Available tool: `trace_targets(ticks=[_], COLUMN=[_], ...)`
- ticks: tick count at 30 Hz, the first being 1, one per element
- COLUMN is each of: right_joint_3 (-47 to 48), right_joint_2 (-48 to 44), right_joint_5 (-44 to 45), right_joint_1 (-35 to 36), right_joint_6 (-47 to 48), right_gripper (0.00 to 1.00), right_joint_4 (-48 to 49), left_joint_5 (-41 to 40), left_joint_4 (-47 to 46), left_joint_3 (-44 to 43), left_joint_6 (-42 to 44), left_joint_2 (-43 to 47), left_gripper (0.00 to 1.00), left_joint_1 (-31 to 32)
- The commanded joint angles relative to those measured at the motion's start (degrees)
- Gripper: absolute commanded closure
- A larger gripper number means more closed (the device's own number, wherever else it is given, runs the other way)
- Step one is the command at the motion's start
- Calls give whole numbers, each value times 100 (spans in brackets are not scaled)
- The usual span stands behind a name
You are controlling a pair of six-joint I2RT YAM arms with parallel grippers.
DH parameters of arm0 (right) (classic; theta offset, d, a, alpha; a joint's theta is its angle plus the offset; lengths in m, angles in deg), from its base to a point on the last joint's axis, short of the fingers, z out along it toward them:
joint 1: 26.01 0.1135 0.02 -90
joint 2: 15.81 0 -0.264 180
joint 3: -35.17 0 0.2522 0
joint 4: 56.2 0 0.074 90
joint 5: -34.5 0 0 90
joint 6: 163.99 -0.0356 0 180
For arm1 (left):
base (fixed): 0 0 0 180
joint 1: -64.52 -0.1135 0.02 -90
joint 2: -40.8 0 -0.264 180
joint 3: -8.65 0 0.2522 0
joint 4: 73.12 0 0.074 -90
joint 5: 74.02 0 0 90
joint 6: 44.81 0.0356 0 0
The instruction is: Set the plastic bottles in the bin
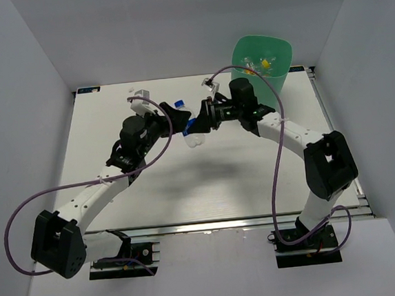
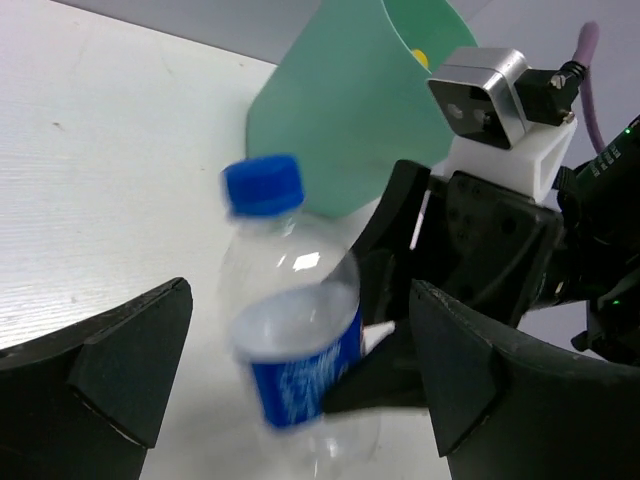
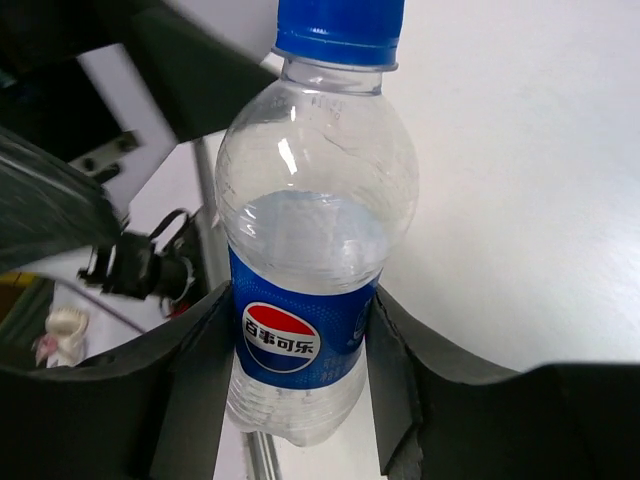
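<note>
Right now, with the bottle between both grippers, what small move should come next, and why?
Probably draw the left gripper back. Its jaws stand open around the blue-label bottle, while the right gripper is shut on its label, so the right arm can then carry it to the bin.

White matte desk (image 1: 208,188), rectangular. Plain pale grey panels enclose three sides: back wall (image 1: 173,32), left wall (image 1: 13,102), right wall (image 1: 377,70). An aluminium rail (image 1: 211,225) runs along the near desk edge. Lighting is even and diffuse.

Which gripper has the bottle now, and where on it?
The right gripper clamps the blue-capped bottle at its blue label band; the left gripper is open around it, not gripping.
</note>
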Motion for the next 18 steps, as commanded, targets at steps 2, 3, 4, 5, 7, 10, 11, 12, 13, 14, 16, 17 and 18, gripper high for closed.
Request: trace_targets(ticks=[2,3,4,5,7,10,11,12,13,14,16,17,18], right_joint_3=[575,837,1022,1224,1794,2340,2456,2579,2876,3027,3291,3518,3616], right_joint_2=[-361,-406,-432,-493,-564,-652,-609,-547,-477,-302,-117,58,138], right_joint_5=[656,753,1050,1270,1971,2938,3177,3362,3573,3671,3899,3996,4067], right_joint_1=[-735,-849,-1059,-1148,-1376,-1657,-1746,-1834,-2000,-2063,-2168,-2177,-2178], right_joint_6=[241,407,513,618,951,1181,1182,1182,1234,1252,1383,1514,1568], right_gripper=[76,76,76,76,75,74,73,72,67,66,64,55,46], right_joint_4=[-524,-665,-841,-1303,-1632,-1958,-2002,-2116,-2186,-2274,-2511,-2591,-2661], left_joint_5=[-994,-1126,-1345,-1443,-1662,-2093,-2277,-2339,-2384,-2454,-2498,-2507,-2551], left_joint_4=[638,787,849,893,1191,1552,1744,1790,1825,1895,1957,1966,2010], left_joint_3=[-315,-315,-289,-271,-297,-289,-280,-262,-253,-253,-253,-262,-262], left_joint_6=[54,63,71,89,115,168,160,151,151,151,133,133,133], left_joint_2=[477,521,617,653,697,680,662,645,627,618,583,574,565], left_gripper=[2,2,2,2,2,2,2,2,2,2,2,2,2], left_joint_1=[14,6,6,6,6,6,-3,-3,-12,-12,-21,-21,-21])
